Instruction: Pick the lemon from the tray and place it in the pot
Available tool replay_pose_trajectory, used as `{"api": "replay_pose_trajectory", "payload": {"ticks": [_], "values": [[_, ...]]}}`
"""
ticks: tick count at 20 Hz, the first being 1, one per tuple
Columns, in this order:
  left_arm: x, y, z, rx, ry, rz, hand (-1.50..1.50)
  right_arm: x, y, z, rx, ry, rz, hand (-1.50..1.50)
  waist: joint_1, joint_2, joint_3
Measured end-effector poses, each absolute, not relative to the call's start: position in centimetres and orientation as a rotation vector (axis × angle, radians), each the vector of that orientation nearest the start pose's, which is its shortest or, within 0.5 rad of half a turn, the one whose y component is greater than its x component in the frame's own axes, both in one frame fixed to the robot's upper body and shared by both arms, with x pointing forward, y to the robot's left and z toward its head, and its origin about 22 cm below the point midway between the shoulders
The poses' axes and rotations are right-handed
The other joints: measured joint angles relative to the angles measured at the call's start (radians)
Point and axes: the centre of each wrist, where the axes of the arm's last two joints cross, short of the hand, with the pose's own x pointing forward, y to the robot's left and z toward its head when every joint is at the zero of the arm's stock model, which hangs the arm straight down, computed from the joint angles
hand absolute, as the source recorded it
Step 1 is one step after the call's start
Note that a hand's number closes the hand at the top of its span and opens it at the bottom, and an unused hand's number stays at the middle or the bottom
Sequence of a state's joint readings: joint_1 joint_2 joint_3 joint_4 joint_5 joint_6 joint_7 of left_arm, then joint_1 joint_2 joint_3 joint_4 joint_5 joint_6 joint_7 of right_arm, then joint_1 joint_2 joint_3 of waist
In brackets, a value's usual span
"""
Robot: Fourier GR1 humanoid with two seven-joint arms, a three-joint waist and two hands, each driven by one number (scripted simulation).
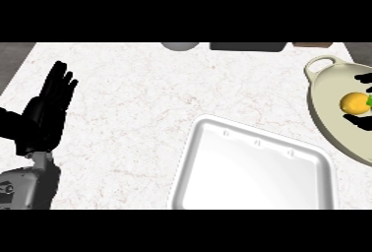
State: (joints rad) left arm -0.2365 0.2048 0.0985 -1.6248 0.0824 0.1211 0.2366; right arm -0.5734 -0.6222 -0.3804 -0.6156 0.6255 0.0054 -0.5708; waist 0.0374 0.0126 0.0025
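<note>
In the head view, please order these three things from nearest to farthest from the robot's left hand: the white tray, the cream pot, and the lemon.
From the left hand, resting open at the view's left edge:
1. White tray, lower middle, nearest.
2. Cream pot, at the right edge; its near rim comes next.
3. Lemon, inside the pot, farthest.

You see a matt white marble-like counter [138,113] with faint reddish veins under the left hand's [45,115] matt black fingers [59,81]. Its grey forearm [29,189] looks like smooth hard plastic or painted metal. Well right of those fingers, the white tray [218,135] looks like smooth, slightly glossy plastic. The cream pot [323,106] has a smooth enamel-like finish, and the lemon [354,103] in it has a smooth yellow skin.
</note>
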Motion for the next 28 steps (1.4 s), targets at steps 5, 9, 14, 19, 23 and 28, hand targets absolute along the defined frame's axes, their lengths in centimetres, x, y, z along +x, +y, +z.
{"api": "replay_pose_trajectory", "payload": {"ticks": [5, 9, 14, 19, 23, 28], "values": [[29.0, 26.7, 8.9, 0.169, -1.630, 0.042, 0.00, 34.4, -46.1, 5.3, -0.628, -1.634, 0.594, -1.50, 0.001, 0.001, 0.001], [28.7, 26.7, 8.6, 0.172, -1.630, 0.045, 0.00, 34.4, -46.7, 5.2, -0.481, -1.728, 0.426, -1.50, -0.002, 0.000, 0.001], [28.4, 27.0, 8.7, 0.173, -1.631, 0.048, 0.00, 33.2, -49.7, 6.8, -0.377, -1.771, 0.248, -1.50, -0.003, 0.001, 0.002], [28.3, 26.8, 8.8, 0.166, -1.631, 0.047, 0.00, 30.7, -53.3, 8.6, -0.383, -1.759, 0.147, -1.50, 0.001, 0.005, 0.003], [28.8, 26.8, 9.2, 0.165, -1.633, 0.052, 0.00, 28.8, -55.6, 10.1, -0.399, -1.734, 0.122, -1.50, 0.000, 0.008, 0.004], [28.6, 26.8, 8.6, 0.165, -1.633, 0.050, 0.00, 26.7, -57.6, 11.4, -0.421, -1.702, 0.111, -1.50, 0.002, 0.009, 0.006]]}}
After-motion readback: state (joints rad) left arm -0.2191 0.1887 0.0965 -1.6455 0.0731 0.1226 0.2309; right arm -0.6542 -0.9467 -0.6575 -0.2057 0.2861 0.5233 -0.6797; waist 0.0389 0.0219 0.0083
